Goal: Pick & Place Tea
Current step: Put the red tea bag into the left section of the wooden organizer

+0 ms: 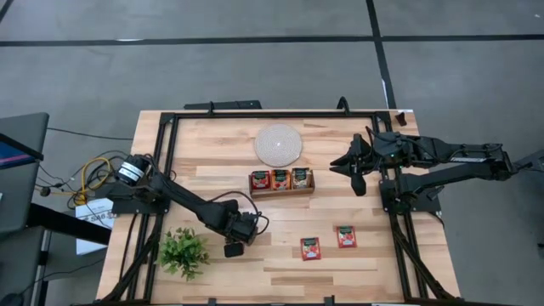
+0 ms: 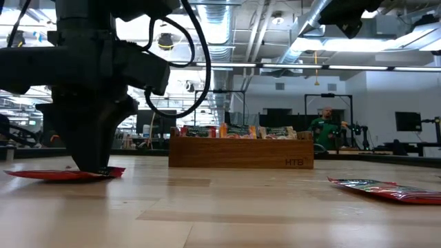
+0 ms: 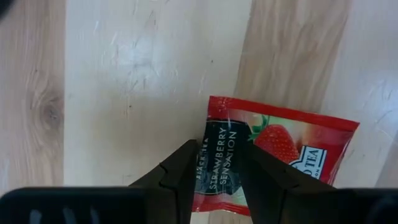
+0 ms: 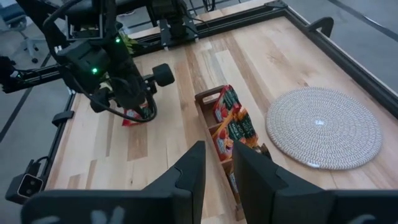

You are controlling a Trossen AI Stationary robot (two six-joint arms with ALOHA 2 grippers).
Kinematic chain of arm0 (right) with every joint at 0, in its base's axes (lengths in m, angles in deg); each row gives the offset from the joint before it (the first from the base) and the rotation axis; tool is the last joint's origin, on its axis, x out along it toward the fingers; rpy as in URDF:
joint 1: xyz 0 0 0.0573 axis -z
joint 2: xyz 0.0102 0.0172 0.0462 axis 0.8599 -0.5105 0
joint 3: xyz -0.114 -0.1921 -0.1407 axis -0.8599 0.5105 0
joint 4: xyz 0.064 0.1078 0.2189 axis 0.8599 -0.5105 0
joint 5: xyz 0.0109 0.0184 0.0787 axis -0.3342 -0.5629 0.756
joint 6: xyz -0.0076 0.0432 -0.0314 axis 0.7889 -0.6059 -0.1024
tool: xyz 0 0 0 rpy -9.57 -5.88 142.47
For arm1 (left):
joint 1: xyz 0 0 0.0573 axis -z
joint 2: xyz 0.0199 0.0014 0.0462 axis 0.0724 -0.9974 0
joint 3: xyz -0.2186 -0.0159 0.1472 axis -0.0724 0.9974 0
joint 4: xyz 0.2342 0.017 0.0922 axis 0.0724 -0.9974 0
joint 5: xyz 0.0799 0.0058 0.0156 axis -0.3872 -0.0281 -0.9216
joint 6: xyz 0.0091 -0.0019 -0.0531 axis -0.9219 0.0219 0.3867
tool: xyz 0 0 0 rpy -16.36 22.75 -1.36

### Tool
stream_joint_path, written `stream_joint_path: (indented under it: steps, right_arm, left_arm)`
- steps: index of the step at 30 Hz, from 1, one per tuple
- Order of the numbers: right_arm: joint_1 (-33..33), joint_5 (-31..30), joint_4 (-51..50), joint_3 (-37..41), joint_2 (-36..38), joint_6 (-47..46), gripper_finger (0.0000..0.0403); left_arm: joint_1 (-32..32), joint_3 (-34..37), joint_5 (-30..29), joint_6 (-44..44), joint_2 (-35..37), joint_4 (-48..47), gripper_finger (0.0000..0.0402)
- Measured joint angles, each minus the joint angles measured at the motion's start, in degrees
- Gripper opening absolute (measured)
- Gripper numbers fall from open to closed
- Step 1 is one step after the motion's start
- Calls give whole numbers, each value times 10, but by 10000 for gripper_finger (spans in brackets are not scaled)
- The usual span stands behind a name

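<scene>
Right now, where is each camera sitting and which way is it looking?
High view: above the table, looking straight down; both arms show, the left gripper low near the plant, the right gripper waiting beside the tray.
Low view: at table height, looking across to the tray; the left gripper is down on a red tea packet.
Left wrist view: looks down past its fingers at that tea packet.
Right wrist view: looks over its fingers at the tray, mat and left arm.
Shared: the wrist and low views both show the tea packet under the left gripper.
</scene>
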Motion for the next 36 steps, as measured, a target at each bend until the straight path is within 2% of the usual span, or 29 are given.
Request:
stream_joint_path:
  steps: [6,17,22,28,36]
  right_arm:
    - [0,0,0,0,0,0,72]
    - [0,1,0,0,0,0,72]
    - [0,1,0,0,0,0,72]
    - [0,1,0,0,0,0,72]
    - [0,1,1,0,0,0,72]
  left_arm:
    - [0,1,0,0,-1,2,94]
    - [0,2,-21,0,-2,7,6]
    - [-1,4,-46,0,8,1,2]
    - [-10,-1,-65,17,53,-45,0]
    - [-30,-105,-102,-16,85,-159,0]
